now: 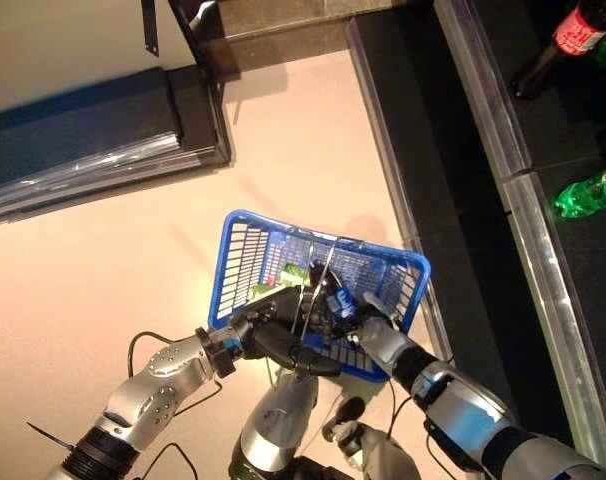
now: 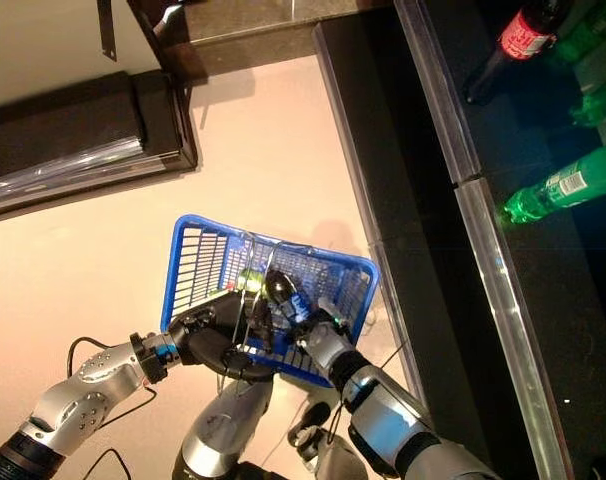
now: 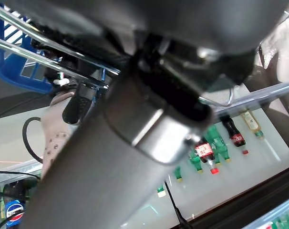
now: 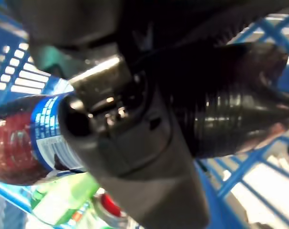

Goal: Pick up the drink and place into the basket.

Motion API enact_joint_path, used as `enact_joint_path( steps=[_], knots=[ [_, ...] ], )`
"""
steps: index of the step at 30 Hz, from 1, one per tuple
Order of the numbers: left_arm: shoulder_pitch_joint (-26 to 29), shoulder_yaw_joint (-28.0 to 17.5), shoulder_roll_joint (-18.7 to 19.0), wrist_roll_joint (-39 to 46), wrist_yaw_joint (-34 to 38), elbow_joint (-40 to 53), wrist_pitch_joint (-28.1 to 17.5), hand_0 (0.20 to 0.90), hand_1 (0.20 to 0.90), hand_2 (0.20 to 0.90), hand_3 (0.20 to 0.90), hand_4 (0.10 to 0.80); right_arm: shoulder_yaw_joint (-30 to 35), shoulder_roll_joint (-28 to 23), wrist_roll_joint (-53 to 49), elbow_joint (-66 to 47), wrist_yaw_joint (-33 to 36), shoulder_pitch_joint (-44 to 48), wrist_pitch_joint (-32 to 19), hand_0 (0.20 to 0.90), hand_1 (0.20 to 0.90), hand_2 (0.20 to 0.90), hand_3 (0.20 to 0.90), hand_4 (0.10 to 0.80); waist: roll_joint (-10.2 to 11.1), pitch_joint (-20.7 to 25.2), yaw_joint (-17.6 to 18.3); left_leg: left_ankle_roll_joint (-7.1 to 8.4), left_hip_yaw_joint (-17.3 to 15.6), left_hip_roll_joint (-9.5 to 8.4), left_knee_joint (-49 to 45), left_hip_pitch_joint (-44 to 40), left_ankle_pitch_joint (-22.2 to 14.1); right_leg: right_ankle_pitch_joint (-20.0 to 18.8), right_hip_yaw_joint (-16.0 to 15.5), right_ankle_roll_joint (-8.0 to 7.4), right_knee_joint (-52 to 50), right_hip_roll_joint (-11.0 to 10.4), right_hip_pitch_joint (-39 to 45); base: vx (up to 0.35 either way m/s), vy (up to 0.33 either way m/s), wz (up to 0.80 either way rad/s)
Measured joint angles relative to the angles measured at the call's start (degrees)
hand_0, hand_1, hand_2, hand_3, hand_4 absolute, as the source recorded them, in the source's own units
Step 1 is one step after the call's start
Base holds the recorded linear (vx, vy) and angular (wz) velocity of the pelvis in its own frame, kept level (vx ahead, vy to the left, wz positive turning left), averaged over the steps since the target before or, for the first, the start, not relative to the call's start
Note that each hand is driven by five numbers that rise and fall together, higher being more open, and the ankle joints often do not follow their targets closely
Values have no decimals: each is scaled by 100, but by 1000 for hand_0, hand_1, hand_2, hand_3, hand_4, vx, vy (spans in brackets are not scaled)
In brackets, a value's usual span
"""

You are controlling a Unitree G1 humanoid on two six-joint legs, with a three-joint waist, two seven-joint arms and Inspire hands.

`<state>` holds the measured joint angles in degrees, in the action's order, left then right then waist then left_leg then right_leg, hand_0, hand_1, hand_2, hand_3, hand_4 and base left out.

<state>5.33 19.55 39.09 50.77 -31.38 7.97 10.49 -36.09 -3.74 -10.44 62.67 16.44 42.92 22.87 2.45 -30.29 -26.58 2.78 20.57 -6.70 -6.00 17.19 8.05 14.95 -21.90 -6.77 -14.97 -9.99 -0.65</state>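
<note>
one blue basket (image 1: 245, 250) hangs above the floor, its wire handles gripped by the left hand (image 1: 273, 335). one dark cola bottle (image 4: 25, 138), clasped in the right hand's (image 1: 375, 332) fingers, hangs inside the basket above one green bottle (image 4: 63, 202). at least four more bottles lie on the dark shelf (image 1: 573, 120) at far right.

Basket (image 1: 245, 250) far half open; wire handles (image 1: 318, 275) span middle.

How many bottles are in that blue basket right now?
2 that I can see: a dark bottle with a blue label, held by the right hand inside the blue basket, and a green bottle lying beneath it. A red cap nearby may belong to a hidden third.
</note>
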Motion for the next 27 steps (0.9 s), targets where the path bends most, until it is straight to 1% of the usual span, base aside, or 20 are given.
enact_joint_path(
  steps=[2,3,4,5,6,9,16,18,19,20,22,23,24,25,26,27],
  knots=[
    [11,1,-3,0,41,0,0,300,300,300,200,100,27,-1,-100,8,37,-3,-30,300,300,300,200,100,1,0,1,1,0,0,-4,0,0,0,0,0,-11,-1,-2,0,0,0],
    [32,0,-12,0,100,0,0,300,300,300,200,100,122,32,-163,85,48,-7,-102,448,448,448,373,273,1,-1,-1,2,0,0,-8,1,1,3,2,4,-67,-5,-38,0,0,0],
    [47,0,-12,0,102,0,0,300,300,300,200,100,125,36,-236,97,77,-11,-115,540,540,540,480,380,1,-3,-3,5,-1,-2,-10,7,4,17,3,7,-88,-14,-53,0,0,0],
    [47,1,-12,0,102,0,0,300,300,300,200,100,129,35,-272,97,87,-12,-133,585,585,585,532,432,2,-4,-3,6,-1,-3,-11,8,5,23,2,12,-91,-16,-51,0,0,0],
    [47,8,-13,0,105,0,7,300,300,300,200,100,161,34,-356,96,100,-25,-177,900,900,900,900,800,3,-5,-1,8,-1,-2,-12,9,7,24,2,11,-91,-16,-54,0,0,0],
    [47,24,-28,0,108,0,7,300,300,300,200,100,209,30,-487,78,157,-56,-294,900,900,900,900,800,2,-9,8,8,-2,0,-34,36,7,26,2,9,-110,-15,-69,0,0,0],
    [49,19,-51,0,224,0,7,300,300,300,200,100,333,-115,-604,-486,386,-343,-418,900,900,900,900,800,11,-44,29,3,-18,3,-103,112,-2,27,4,9,-187,-17,-139,1,6,-1],
    [179,121,-203,-52,430,-1,7,300,300,300,200,100,310,-92,-622,-558,506,-359,-451,900,900,900,900,800,26,-56,45,3,-18,8,-123,114,-4,30,12,11,-199,-17,-158,28,-43,0],
    [402,301,-446,-296,770,-6,17,300,300,300,200,100,294,-25,-657,-536,605,-298,-465,900,900,900,900,800,44,-64,67,-10,-19,15,-156,115,-27,47,20,35,-219,-13,-178,11,-46,-2],
    [726,569,-687,-562,1228,-50,56,300,300,300,200,100,281,-7,-707,-467,651,-177,-470,900,900,900,900,800,52,-63,74,10,-32,23,-244,160,-42,48,41,36,-288,-6,-210,-5,-27,-7],
    [1278,939,-932,-852,1797,-228,125,300,300,300,200,100,187,35,-749,-601,659,-6,-536,900,900,900,900,800,142,-70,204,1,-129,81,-339,231,-72,46,65,48,-394,-4,-331,-55,73,-25],
    [1446,1010,-982,-937,2103,-331,126,300,300,300,200,100,155,-46,-760,-909,626,-22,-572,900,900,900,900,800,177,-72,343,-1,-250,131,-357,232,-70,21,147,63,-423,2,-377,-76,120,-38],
    [1506,1018,-982,-965,2251,-375,125,300,300,300,200,100,54,-82,-750,-1134,630,-52,-566,900,900,900,900,800,195,-67,424,-3,-308,149,-373,232,-71,7,197,60,-439,5,-407,-61,102,-44],
    [1584,1004,-979,-1018,2562,-442,122,300,300,300,200,100,-125,-270,-737,-1765,634,-161,-523,900,900,900,900,800,215,-64,578,0,-392,168,-390,246,-56,-18,269,43,-509,7,-444,-48,83,-45],
    [1636,1005,-988,-1023,2733,-452,110,300,300,300,200,100,-173,-298,-619,-1890,684,-124,-480,900,900,900,900,800,239,-64,714,-26,-476,200,-407,291,-31,-51,352,40,-546,41,-526,-60,106,-39],
    [1681,1056,-1000,-1029,2765,-452,73,300,300,300,200,100,-181,-343,-582,-1993,714,-133,-403,900,900,900,900,800,256,-67,791,-31,-512,223,-409,321,-23,-70,368,45,-554,39,-576,-55,102,-23]
  ],
)
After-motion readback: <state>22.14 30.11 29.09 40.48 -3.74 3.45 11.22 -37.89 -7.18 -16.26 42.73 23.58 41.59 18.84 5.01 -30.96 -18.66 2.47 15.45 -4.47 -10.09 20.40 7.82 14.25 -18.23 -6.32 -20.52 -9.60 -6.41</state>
